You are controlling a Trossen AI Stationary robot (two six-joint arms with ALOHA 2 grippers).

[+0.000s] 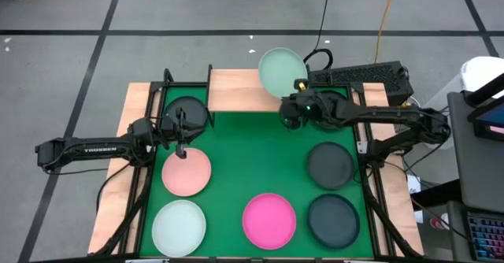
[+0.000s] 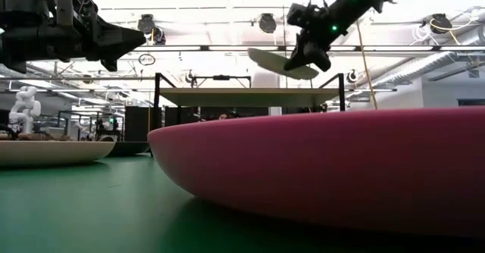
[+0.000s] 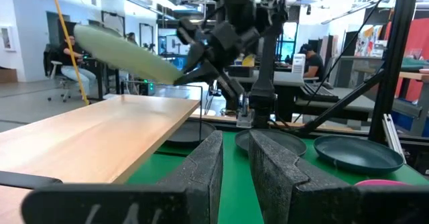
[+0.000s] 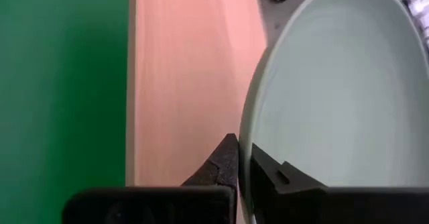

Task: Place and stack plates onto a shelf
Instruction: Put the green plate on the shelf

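My right gripper [image 1: 298,84] is shut on a mint green plate [image 1: 281,69] and holds it above the right end of the light-wood shelf [image 1: 240,90]; in the low view the plate [image 2: 282,62] hangs tilted over the shelf board [image 2: 250,96]. My left gripper [image 1: 178,131] hovers open, with a narrow gap, left of the shelf by a dark plate [image 1: 189,112], touching nothing. Flat on the green mat lie a pale pink plate [image 1: 187,172], a whitish one [image 1: 179,227], a magenta one [image 1: 269,220] and four dark ones [image 1: 331,164] [image 1: 333,220]. My right gripper pinches the mint plate by its rim [image 4: 247,150], on the side nearest the arm, with one finger [image 4: 224,158] on the underside and the other [image 4: 275,174] on the inner face. It reaches in from the table's right. The plate is lifted clear, tilted, above the shelf.
The shelf's thin black legs [image 2: 157,101] stand at the mat's far edge, and its top [image 3: 100,137] is bare wood. A keyboard [image 1: 358,75] and cables lie behind the shelf on the right. The magenta plate [image 2: 326,177] fills the low view's foreground.
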